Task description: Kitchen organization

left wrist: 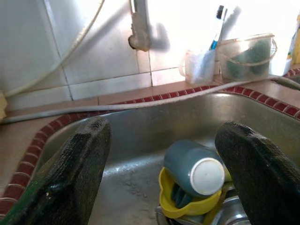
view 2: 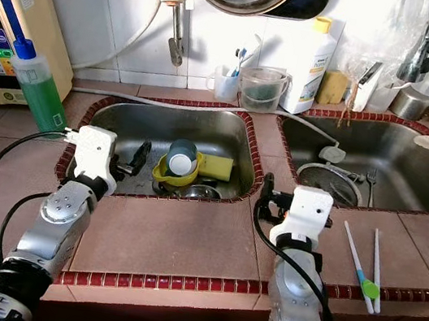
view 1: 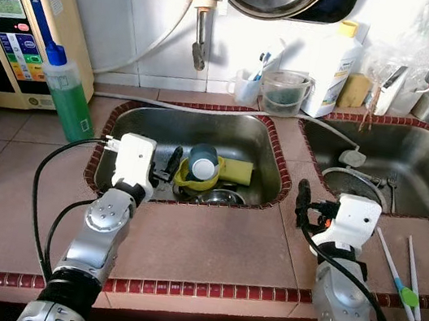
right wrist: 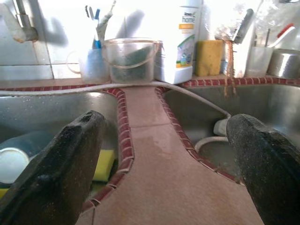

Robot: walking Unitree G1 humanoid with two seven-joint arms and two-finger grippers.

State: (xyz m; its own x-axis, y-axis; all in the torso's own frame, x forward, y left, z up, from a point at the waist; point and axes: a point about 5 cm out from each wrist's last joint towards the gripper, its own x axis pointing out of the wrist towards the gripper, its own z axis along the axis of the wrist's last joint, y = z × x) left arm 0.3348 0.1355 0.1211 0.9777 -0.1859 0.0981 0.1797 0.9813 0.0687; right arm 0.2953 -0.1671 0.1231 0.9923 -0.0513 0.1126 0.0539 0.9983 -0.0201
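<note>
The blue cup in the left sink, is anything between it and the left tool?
Nothing visible. The left tool hangs open above the sink's near rim, and the blue cup lies in a yellow bowl just beyond.

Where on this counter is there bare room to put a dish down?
The brown tiled counter in front of the left steel sink, between the two arms, is bare. So is the strip left of the green soap bottle. The back ledge is crowded, and joined chopsticks lie at the right.
</note>
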